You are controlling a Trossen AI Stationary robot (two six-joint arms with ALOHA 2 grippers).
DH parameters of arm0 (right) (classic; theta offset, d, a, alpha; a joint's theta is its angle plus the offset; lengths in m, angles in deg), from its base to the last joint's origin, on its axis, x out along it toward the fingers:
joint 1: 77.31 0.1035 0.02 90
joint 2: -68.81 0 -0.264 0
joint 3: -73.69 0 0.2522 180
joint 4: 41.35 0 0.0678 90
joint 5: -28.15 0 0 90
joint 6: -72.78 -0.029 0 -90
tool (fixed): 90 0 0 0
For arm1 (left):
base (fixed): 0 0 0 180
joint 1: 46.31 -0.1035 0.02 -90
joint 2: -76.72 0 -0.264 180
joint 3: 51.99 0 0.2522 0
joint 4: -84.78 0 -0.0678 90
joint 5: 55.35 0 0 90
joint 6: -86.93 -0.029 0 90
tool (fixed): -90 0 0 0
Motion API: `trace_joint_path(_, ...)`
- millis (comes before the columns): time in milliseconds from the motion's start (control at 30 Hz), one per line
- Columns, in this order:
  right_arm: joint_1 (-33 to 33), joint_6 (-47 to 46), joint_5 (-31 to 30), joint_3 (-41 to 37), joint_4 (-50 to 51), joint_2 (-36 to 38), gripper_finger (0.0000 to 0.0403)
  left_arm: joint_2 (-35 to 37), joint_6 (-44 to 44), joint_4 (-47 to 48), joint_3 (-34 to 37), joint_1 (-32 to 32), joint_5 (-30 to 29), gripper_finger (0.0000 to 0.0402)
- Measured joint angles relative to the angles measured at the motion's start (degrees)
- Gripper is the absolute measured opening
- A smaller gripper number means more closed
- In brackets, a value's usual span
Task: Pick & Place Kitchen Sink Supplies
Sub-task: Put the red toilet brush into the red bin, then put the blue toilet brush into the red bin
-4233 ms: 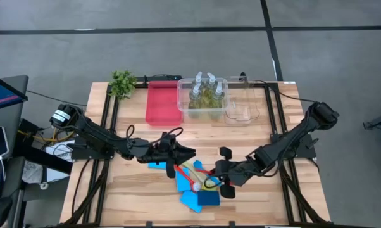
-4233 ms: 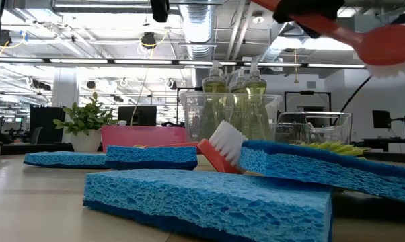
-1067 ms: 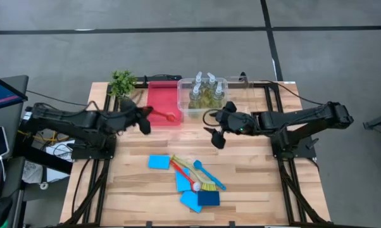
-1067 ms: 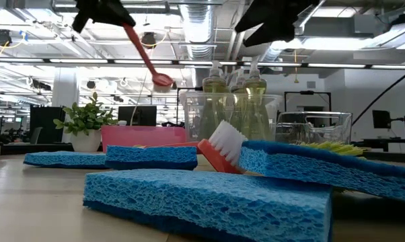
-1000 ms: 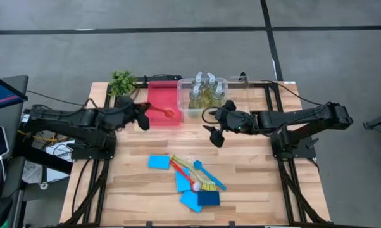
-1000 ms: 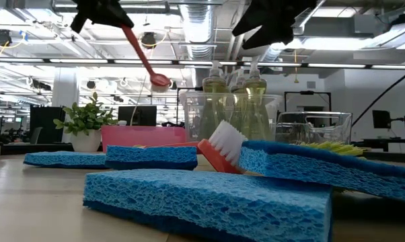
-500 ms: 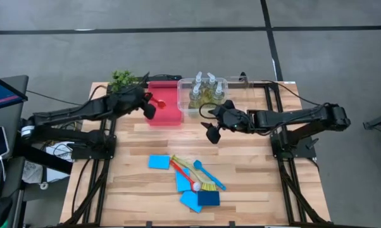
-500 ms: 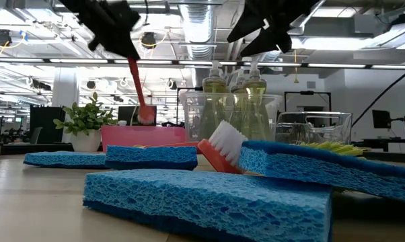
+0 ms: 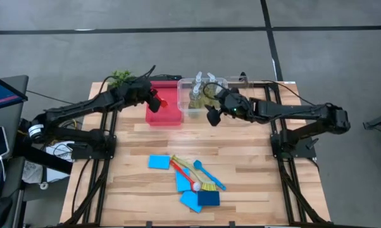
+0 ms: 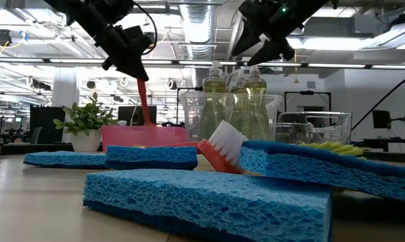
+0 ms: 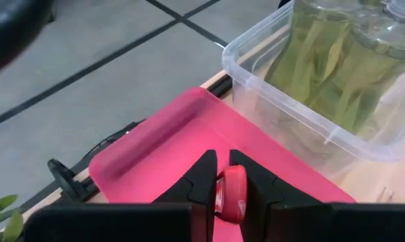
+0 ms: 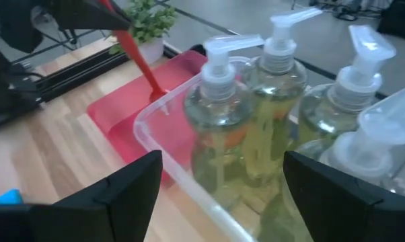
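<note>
Over the red tray (image 9: 163, 109) at the tabletop's (image 9: 254, 158) 11 o'clock side, the left pincer (image 9: 154, 100) is pinching a red brush (image 10: 143, 101), which is hanging down into the tray. At 12 o'clock, the right pincer (image 9: 214, 104) is hovering wide apart and empty by the clear bin (image 9: 185, 109) of bottles (image 12: 218, 134). Blue sponges (image 9: 157, 163) are lying near 6 o'clock.

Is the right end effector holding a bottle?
No: the right end effector is open and empty, its fingers hovering by the bottles in the clear bin.
</note>
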Motion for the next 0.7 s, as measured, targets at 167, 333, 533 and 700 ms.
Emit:
trace_joint_path(167, -1.71, 2.51, 0.01, 0.0, -0.02, 0.0, 0.0302, -0.51, 0.02, -0.32, 0.0, -2.03, 5.21, 0.0038)
trace_joint_path(333, -2.77, 3.01, 0.01, 0.0, -0.6, 0.0, 0.0302, -0.7, 0.0, -1.42, 0.0, -2.0, 5.02, 0.0039)
trace_joint_path(533, -3.05, 3.02, 0.01, 0.0, -1.42, 0.0, 0.0302, -0.7, 0.02, -3.28, 0.0, -2.02, 2.87, 0.0053)
trace_joint_path(700, -2.73, 3.02, 0.06, 0.0, -1.33, 0.0, 0.0302, -0.68, 0.02, -3.44, 0.0, -2.02, 2.87, 0.0089)
